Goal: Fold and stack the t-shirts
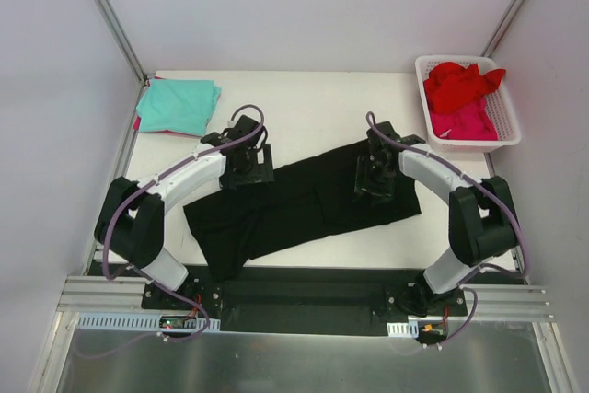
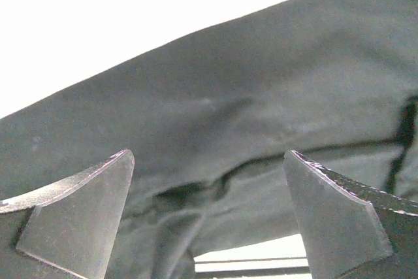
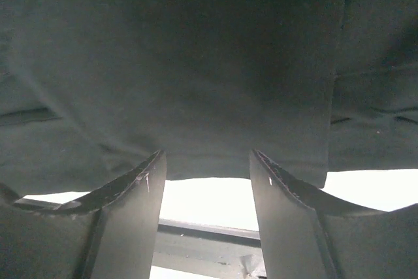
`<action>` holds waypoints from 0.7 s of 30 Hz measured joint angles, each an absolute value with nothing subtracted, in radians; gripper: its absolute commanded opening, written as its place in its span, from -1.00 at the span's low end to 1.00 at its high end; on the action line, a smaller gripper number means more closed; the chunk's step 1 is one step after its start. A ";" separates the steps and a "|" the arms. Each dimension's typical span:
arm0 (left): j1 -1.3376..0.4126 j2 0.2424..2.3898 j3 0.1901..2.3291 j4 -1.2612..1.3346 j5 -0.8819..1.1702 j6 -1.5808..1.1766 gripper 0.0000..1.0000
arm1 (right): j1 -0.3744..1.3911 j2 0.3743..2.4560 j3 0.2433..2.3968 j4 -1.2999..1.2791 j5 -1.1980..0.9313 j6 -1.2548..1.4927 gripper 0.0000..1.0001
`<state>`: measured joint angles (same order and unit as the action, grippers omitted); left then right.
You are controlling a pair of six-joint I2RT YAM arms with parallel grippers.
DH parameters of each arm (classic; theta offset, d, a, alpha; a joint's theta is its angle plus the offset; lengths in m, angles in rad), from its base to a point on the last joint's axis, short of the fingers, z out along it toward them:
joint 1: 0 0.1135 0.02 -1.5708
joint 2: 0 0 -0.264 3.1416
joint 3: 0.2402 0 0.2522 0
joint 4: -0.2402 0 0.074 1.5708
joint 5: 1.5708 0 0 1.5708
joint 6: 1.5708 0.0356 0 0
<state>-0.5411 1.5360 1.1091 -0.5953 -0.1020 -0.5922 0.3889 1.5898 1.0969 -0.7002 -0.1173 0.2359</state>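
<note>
The black shirt lies in a long folded band across the counter. The left claw hangs at the shirt's far left edge, released wide, with nothing between its fingers. The right claw sits over the shirt's right part, also released: its fingers are apart, and the cloth's hem is just past their tips, not pinched. Far left of the black shirt lies a teal shirt. Far right of it, a basket holds a red shirt and a pink shirt.

Items: black shirt, plain; teal shirt; red shirt; pink shirt; basket, white; tabletop, white; cables, purple.
</note>
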 measured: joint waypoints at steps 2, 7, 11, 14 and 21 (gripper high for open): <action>-0.506 1.579 1.116 -0.574 -0.090 -0.570 0.98 | 0.389 1.628 1.070 -0.678 -0.116 0.235 0.13; -0.459 1.651 1.111 -0.550 -0.068 -0.540 0.98 | 0.389 1.705 1.066 -0.608 -0.093 0.234 0.12; -0.458 1.645 1.079 -0.528 -0.056 -0.532 0.98 | 0.377 1.761 1.104 -0.611 -0.075 0.235 0.09; -0.458 1.633 1.056 -0.527 -0.053 -0.530 0.98 | 0.361 1.811 1.168 -0.649 -0.066 0.235 0.08; -0.456 1.562 1.026 -0.524 -0.052 -0.529 0.98 | 0.323 1.911 1.311 -0.709 -0.012 0.228 0.08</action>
<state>-0.4561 1.5616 1.0264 -0.5240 -0.0521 -0.5289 0.3233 1.9110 1.3109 -0.7086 -0.0116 0.2279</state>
